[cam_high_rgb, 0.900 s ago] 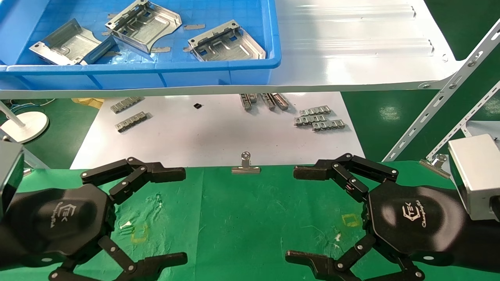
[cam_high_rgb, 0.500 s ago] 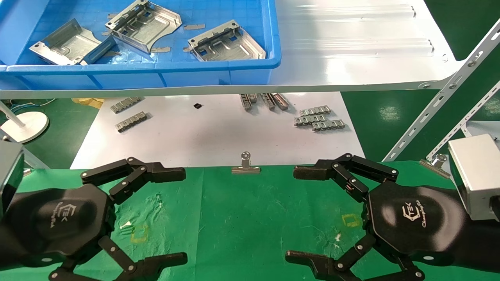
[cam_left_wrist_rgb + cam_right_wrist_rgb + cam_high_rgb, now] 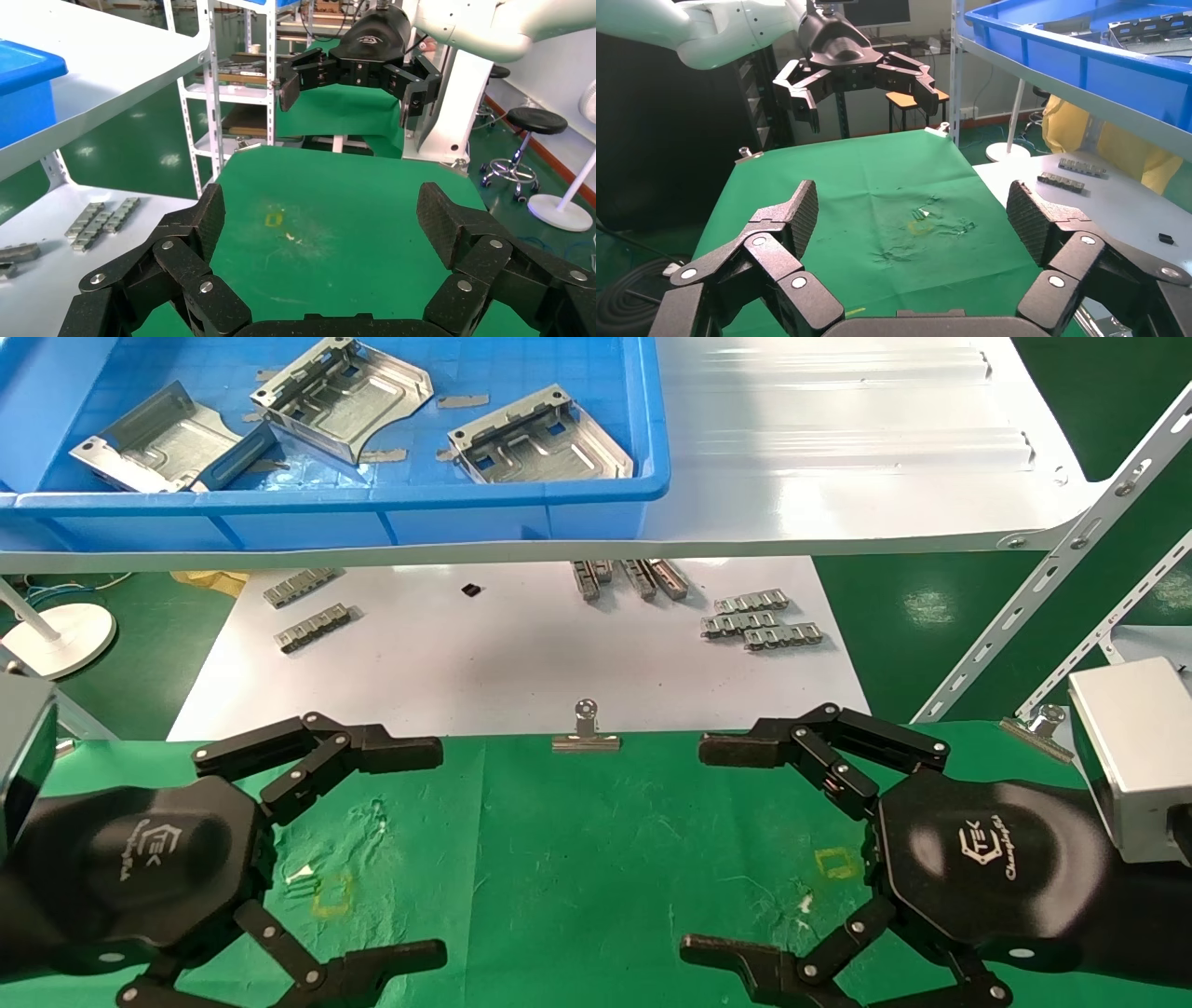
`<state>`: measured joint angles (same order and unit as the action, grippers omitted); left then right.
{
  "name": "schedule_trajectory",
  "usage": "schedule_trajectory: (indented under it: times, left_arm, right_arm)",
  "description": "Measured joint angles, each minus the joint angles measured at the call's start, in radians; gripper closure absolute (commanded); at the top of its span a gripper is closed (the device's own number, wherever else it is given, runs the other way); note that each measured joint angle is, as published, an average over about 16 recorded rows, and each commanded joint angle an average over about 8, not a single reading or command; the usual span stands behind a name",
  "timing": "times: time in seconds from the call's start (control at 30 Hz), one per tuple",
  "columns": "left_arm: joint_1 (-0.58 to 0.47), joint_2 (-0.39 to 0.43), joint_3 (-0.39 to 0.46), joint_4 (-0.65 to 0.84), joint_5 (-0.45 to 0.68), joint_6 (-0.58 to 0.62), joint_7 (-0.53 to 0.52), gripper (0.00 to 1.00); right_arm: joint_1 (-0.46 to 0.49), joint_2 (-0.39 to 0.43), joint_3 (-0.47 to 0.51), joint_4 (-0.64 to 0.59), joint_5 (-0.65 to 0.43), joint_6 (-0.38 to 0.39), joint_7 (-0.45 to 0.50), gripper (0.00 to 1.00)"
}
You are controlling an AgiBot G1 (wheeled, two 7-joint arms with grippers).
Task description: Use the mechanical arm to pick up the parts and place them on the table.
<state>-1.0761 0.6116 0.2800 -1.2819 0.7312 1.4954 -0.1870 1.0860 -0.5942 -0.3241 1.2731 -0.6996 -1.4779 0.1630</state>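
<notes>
Both grippers, left [image 3: 372,845] & right [image 3: 745,845], hang spread wide, empty, over the green table [image 3: 577,859], facing inward. Parts [image 3: 545,438] sit well ahead & above them in the blue bin [image 3: 521,514] on the shelf, so nothing's picked yet.

Blue bin [image 3: 521,519] on white shelf [image 3: 838,449]; link strips [image 3: 762,624] on white board [image 3: 521,663].

i'm in a factory workshop: stamped metal parts [image 3: 540,438] sit in a blue bin [image 3: 326,509] on a white steel shelf [image 3: 838,439], slotted metal racking [image 3: 204,91] stands on a glossy green painted floor [image 3: 950,607], with a work stool [image 3: 538,123] nearby.
</notes>
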Motion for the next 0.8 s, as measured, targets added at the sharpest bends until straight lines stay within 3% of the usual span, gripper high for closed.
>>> schedule_trajectory:
  times: [0.8]
  left_arm:
    - [0.0,0.0,0.0,0.0,0.0,0.0,0.0,0.0]
  right_arm:
    - [0.0,0.0,0.0,0.0,0.0,0.0,0.0,1.0]
